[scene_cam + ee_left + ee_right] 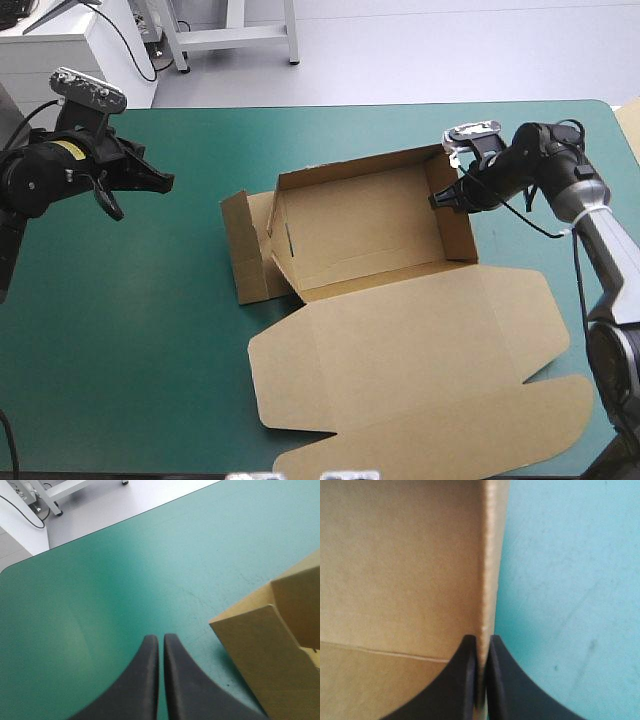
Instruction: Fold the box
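While my right gripper (pixel 437 202) clamps one smooth wall of the empty brown box (pixel 360 228), my left gripper (pixel 167 182) hangs with jaws together.

The high view looks forward and down from above and behind, far enough off to take in the whole table (pixel 120 330), the box (pixel 360 230) and both arms; the left wrist view looks along the left gripper (pixel 161 641), low over the teal-green cover (pixel 125 580), toward the table's far edge and far left corner, sharing 1 outer flap (pixel 265 655) of the box with the high view; the right wrist view sits very near, looking along the right gripper (pixel 482 642) at the box's right wall (pixel 490 555), which the high view also shows.
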Controlling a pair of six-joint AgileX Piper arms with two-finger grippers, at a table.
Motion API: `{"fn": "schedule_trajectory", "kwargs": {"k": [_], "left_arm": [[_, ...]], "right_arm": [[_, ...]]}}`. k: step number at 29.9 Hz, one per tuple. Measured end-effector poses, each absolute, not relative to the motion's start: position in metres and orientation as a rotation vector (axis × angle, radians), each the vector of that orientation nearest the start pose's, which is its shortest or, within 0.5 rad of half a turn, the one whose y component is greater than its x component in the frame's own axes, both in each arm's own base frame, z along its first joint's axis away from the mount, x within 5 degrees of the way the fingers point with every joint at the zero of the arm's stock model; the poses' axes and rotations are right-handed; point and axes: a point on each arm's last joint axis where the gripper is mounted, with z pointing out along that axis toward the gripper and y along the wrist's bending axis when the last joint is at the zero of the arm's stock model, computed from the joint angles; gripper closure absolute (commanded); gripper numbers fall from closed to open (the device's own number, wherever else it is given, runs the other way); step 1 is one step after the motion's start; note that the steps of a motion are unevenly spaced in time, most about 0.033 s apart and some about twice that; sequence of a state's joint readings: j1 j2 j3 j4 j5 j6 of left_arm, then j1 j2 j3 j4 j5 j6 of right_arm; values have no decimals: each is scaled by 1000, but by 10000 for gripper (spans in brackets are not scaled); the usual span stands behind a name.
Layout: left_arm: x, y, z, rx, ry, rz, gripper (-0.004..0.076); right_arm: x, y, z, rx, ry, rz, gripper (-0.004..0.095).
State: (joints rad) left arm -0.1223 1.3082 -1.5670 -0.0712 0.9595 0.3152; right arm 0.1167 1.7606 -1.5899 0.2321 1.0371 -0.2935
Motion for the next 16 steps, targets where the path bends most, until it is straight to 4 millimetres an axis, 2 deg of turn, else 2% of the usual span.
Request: {"fn": "schedule_trajectory", "kwargs": {"k": [2, 4, 6, 8, 11, 13, 16], "left_arm": [[264, -39, 459, 460, 2131, 7, 709], [264, -40, 459, 458, 2130, -8, 709], [264, -40, 460, 457, 2129, -11, 709], [264, -40, 460, 457, 2129, -11, 709], [264, -40, 460, 456, 2127, -12, 709], [264, -40, 460, 456, 2127, -13, 710], [264, -40, 460, 456, 2127, -13, 714]], "right_arm": [[388, 64, 311, -443, 2614, 253, 861], [395, 65, 308, -442, 2601, 255, 758], [398, 66, 307, -442, 2591, 255, 633], [400, 66, 309, -458, 2585, 250, 464], [401, 67, 318, -487, 2564, 227, 276], [402, 67, 328, -498, 2550, 227, 231], [400, 69, 344, -509, 2538, 259, 231]]}}
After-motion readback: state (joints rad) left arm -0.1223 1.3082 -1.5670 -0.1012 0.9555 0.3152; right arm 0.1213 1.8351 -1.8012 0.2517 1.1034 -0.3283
